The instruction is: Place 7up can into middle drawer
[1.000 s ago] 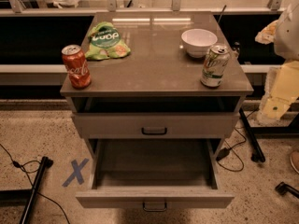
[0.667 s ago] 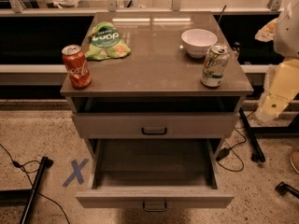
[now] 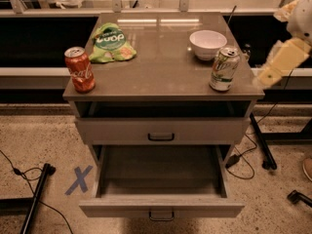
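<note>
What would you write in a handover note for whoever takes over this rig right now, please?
Gripper: at the right edge of the view, just off the cabinet top's right corner, apart from the can.
7up can: upright near the top's front right corner, in front of the bowl.
Middle drawer: pulled out, nothing visible inside; upper drawer shut.
Done: drawer is open.
Left: grasp the 7up can, lower it into the middle drawer, release. Leave the Coca-Cola can at the front left.
</note>
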